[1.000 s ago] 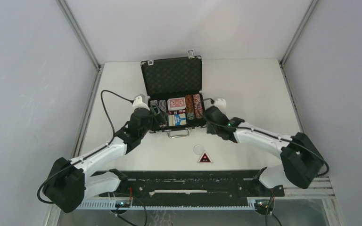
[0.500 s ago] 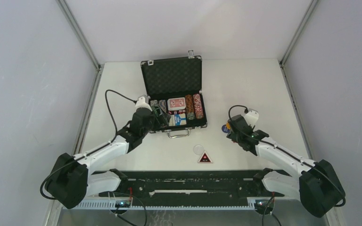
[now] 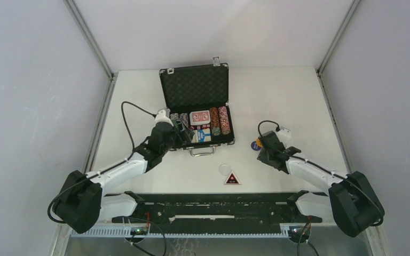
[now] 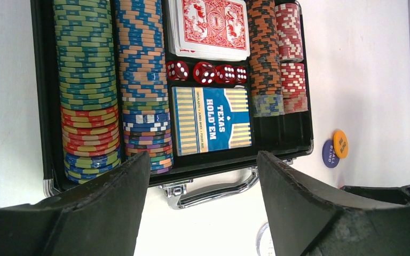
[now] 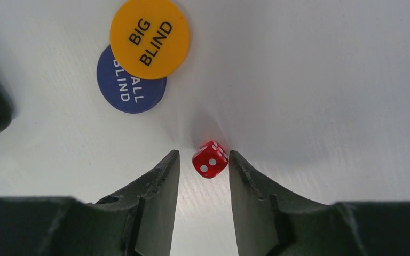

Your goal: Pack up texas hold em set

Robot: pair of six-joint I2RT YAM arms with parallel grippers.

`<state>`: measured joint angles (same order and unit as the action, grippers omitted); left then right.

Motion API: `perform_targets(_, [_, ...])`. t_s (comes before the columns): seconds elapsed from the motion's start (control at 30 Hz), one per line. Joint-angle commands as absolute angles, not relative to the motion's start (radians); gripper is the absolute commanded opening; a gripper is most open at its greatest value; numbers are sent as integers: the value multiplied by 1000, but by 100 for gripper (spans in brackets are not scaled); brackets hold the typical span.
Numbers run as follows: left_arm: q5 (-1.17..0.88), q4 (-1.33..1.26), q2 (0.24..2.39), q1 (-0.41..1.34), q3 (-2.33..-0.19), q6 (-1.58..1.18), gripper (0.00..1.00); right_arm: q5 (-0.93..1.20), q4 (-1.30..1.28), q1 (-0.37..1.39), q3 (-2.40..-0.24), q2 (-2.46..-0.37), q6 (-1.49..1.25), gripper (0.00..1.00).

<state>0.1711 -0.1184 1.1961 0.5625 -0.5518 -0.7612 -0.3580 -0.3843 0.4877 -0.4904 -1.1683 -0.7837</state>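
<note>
Briefcase (image 3: 195, 88) lies open on the table (image 3: 299, 96), centre-far. The left gripper (image 3: 180, 129) masks its near-left corner.

Left wrist: released jaws frame the case's handle, and the red deck (image 4: 209, 24) is cut off.

Right wrist: the right gripper (image 5: 204, 156) straddles a red die (image 5: 210, 159), unclenched. You see the BIG BLIND token (image 5: 149, 38) overlapping a blue token (image 5: 128, 90).

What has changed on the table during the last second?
The right gripper left the right side of the case, swung right and now straddles, open, a red die beside two blind tokens. I see nothing taken or released. The left gripper, open, and the case stayed put.
</note>
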Motion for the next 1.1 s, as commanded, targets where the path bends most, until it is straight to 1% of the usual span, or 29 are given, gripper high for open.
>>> perform_targets(0.0, [162,-160,1195,563,-577,-775,78,-344,-339,487,-486,-1183,-781,46])
perform_targets(0.17, [160,-159,1191,564,-577,-774,78,-350,-339,489,-486,-1184,-781,45])
perform_targets(0.6, [161,-153,1186,562,-578,-775,78,-336,-328,489,-487,-1190,-773,27])
perform_targets(0.83, [158,-154,1194,563,-581,-773,78,-338,-320,519,-495,-1163,-770,25])
perform_targets(1.07, [159,-152,1188,563,-580,-774,78,-344,-328,562,-562,-1135,-736,23])
